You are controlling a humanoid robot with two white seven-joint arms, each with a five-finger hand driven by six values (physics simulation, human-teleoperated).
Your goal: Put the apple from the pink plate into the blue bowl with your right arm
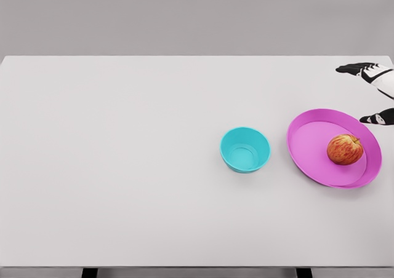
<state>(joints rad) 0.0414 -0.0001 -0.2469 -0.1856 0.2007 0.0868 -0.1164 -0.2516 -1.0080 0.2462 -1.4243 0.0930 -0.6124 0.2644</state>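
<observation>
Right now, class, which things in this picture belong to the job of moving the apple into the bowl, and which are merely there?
Belong to the job:
- apple, resting on the pink plate
- blue bowl, empty, left of the plate
- right hand, at the right edge, fingers spread, holding nothing

Merely there:
- white table; nothing else lies on it

A wide white table (123, 167) fills most of the view. Behind it stands a plain grey wall (184, 16).
</observation>
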